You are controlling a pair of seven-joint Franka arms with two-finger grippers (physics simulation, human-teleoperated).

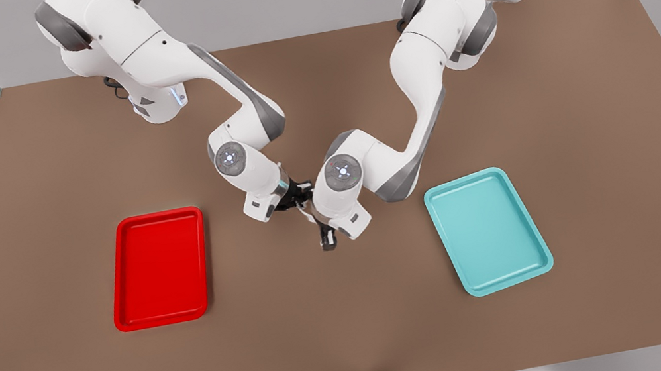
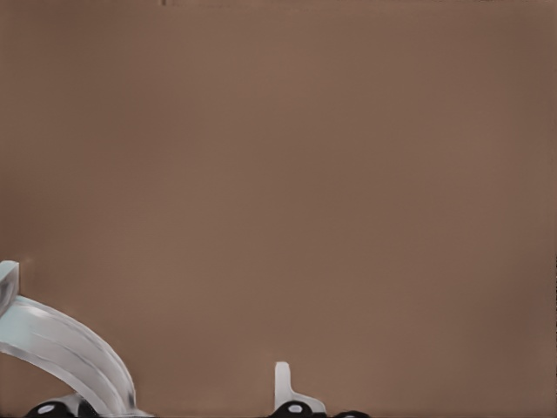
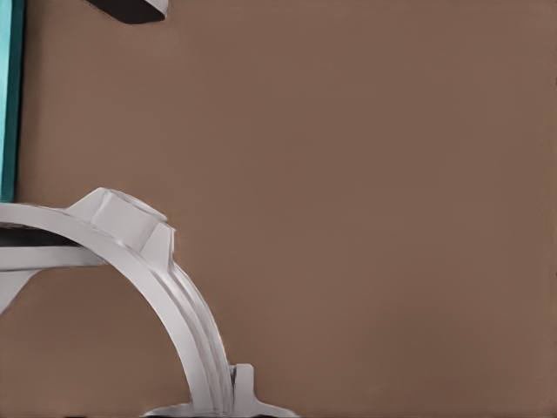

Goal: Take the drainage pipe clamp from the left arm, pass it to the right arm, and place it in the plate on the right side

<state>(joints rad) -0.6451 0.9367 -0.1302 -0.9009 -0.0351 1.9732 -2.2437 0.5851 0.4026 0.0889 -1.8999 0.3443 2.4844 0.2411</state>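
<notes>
The white half-ring drainage pipe clamp (image 1: 309,216) hangs above the table's middle, spanning the gap between the two grippers. The left gripper (image 1: 328,241), on the arm at the front view's left, points down and is shut on one end. In the left wrist view its dark fingertips (image 2: 300,409) sit under the clamp's tab (image 2: 283,383), and the arc (image 2: 70,348) curves away. The right gripper (image 1: 296,199), on the arm at the front view's right, meets the clamp's other end. The clamp (image 3: 174,296) looms close in the right wrist view. The red plate (image 1: 159,268) lies at the front view's left.
A teal tray (image 1: 487,230) lies at the front view's right, and its edge (image 3: 9,96) appears in the right wrist view. Bare brown table lies under both grippers. Metal frame posts stand at the table's far corners and at its near edge.
</notes>
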